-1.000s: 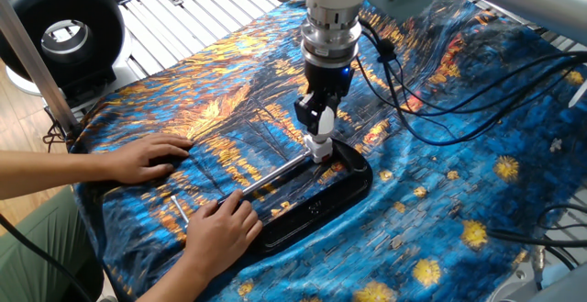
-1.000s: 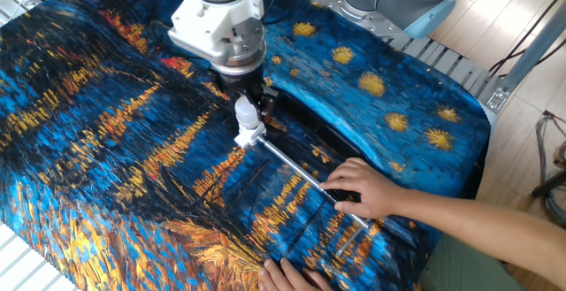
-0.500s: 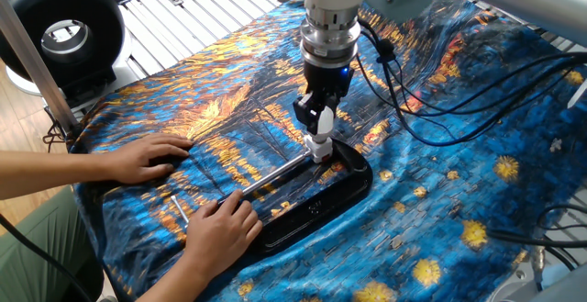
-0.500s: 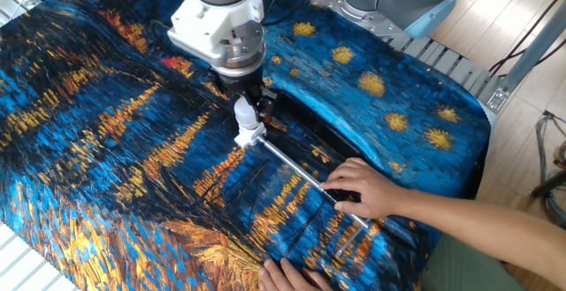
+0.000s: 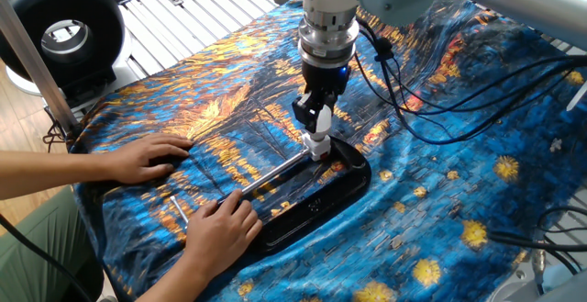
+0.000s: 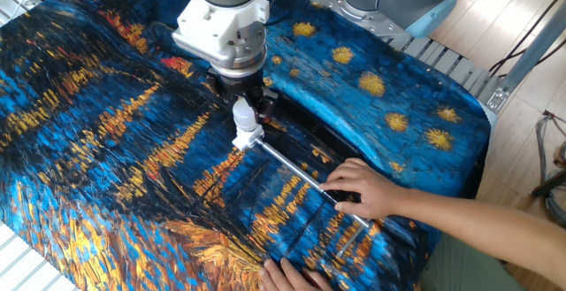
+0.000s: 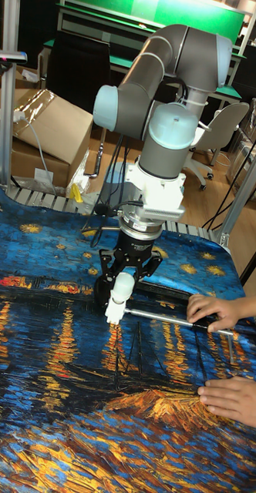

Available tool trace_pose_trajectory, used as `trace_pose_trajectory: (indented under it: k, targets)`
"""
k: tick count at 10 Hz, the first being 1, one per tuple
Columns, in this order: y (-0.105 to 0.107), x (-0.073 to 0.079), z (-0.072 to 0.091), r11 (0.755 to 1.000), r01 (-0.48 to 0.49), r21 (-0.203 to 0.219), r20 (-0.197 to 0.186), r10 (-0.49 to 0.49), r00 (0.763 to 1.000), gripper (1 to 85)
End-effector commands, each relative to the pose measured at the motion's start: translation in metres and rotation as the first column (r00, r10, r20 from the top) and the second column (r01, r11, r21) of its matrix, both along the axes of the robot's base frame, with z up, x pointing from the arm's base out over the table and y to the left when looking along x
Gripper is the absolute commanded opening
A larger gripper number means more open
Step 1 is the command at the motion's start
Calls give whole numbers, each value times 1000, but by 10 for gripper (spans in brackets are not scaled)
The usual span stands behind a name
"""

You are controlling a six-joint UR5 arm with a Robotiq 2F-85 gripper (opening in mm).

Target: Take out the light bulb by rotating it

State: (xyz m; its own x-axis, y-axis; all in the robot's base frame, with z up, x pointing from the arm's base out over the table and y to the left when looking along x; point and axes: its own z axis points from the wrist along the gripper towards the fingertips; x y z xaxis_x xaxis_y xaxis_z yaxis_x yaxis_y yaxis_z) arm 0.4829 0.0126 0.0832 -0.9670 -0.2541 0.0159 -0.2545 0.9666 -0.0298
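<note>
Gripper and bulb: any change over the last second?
The gripper, shut on the light bulb, has closed further and shifted a touch level; the bulb has not risen above the white socket. No release. The metal rod, black tray and both of the person's hands stayed put.

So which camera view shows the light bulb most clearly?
The tall fixed view: the light bulb faces the camera, globe and neck plain between the jaws of the gripper. The other fixed view shows the bulb from above. One fixed view shows little, mostly its lower part.
</note>
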Motion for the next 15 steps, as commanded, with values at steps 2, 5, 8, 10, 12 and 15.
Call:
trace_pose_trajectory:
  k: [2,5,8,10,12,15]
  targets:
    - [-1,-2,1,969,-248,1,-13,248,969,190]
    - [-7,-2,1,876,-481,-14,-31,481,876,187]
    - [-16,7,0,753,-656,-50,-42,654,755,187]
    - [-20,18,0,669,-737,-96,-43,737,674,190]
    - [-14,24,0,627,-770,-120,-34,772,635,177]
    - [6,18,2,632,-771,-80,0,773,634,297]
